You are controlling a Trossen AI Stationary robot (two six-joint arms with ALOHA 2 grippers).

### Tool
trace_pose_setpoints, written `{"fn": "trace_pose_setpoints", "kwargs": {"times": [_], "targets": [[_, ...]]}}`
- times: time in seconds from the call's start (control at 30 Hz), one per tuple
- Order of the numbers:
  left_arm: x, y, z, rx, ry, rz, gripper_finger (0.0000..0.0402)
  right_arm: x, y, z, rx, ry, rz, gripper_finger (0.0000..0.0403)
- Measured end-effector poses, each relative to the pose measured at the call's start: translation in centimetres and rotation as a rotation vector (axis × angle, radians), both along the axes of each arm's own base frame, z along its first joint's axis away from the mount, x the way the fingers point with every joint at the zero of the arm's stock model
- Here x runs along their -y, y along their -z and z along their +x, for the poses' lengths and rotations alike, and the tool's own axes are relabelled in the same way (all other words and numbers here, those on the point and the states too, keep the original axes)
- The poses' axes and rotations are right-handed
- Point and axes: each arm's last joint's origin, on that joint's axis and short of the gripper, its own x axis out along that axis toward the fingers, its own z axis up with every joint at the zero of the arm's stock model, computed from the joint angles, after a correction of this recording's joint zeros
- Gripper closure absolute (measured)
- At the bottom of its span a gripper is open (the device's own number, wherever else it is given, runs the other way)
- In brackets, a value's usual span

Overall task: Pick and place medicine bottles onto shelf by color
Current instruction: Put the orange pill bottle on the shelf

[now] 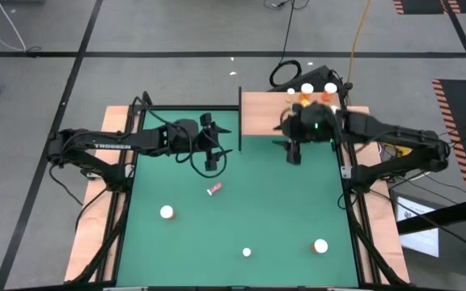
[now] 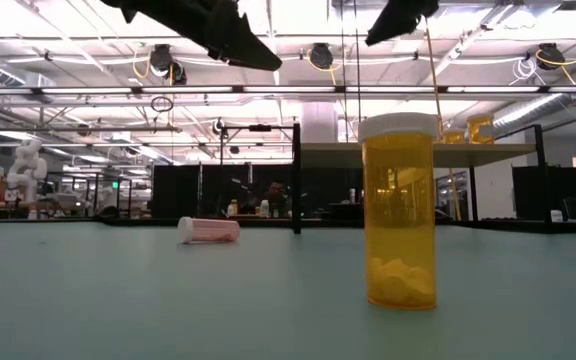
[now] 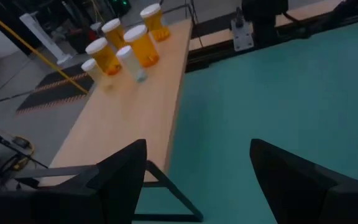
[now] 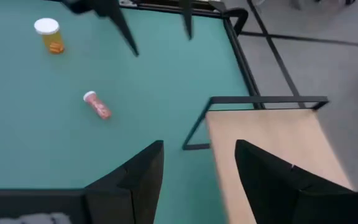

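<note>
Three orange medicine bottles with white caps stand upright on the green mat: one near left, a small one at the near middle, one near right. A small pink-red bottle lies on its side on the mat. Several more bottles stand at the far end of the wooden shelf. My left gripper hangs open above the mat's far left part, with nothing between its fingers. My right gripper hangs open over the shelf's near edge, also with nothing in it.
A thin black post stands at the shelf's left edge. Wooden strips frame the mat on both sides. In the low view the near bottle stands close in front, and the lying bottle is farther back.
</note>
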Motion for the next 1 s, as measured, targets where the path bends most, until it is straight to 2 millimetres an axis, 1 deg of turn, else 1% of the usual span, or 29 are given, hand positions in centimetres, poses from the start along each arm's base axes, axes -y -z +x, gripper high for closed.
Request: {"fn": "trace_pose_setpoints", "kwargs": {"times": [0.13, 0.27, 0.37, 0.43, 0.53, 0.63, 0.83, 0.9, 1.0], "targets": [[1.0, 0.2, 0.1, -0.011, 0.019, -0.012, 0.0117, -1.7, 3.4, 0.2, 0.037, -0.039, 0.001, 0.0209], [2.1, 0.3, 0.2, -0.021, 0.012, -0.02, 0.0117, -2.8, 6.6, 0.4, 0.093, -0.095, -0.016, 0.0209], [3.1, 0.6, 0.1, -0.048, -0.033, -0.043, 0.0117, -3.3, 8.4, 0.6, 0.142, -0.129, -0.045, 0.0209], [3.9, 0.9, -0.1, -0.075, -0.059, -0.072, 0.0117, -3.4, 9.2, 0.7, 0.173, -0.148, -0.067, 0.0209], [5.2, 1.6, -0.4, -0.127, -0.084, -0.146, 0.0117, -3.5, 10.0, 0.8, 0.243, -0.163, -0.095, 0.0209], [7.0, 2.3, -1.0, -0.193, -0.102, -0.225, 0.0117, -3.5, 10.2, 1.0, 0.371, -0.158, -0.11, 0.0209], [10.9, 3.2, -2.6, -0.252, -0.208, -0.308, 0.0117, -3.6, 10.3, 0.7, 0.633, -0.118, -0.038, 0.0209], [11.9, 3.5, -3.2, -0.267, -0.243, -0.334, 0.0117, -3.6, 10.5, 0.5, 0.665, -0.114, -0.027, 0.0209], [13.1, 4.1, -4.3, -0.308, -0.31, -0.395, 0.0117, -3.6, 10.7, 0.4, 0.664, -0.114, -0.025, 0.0209]]}}
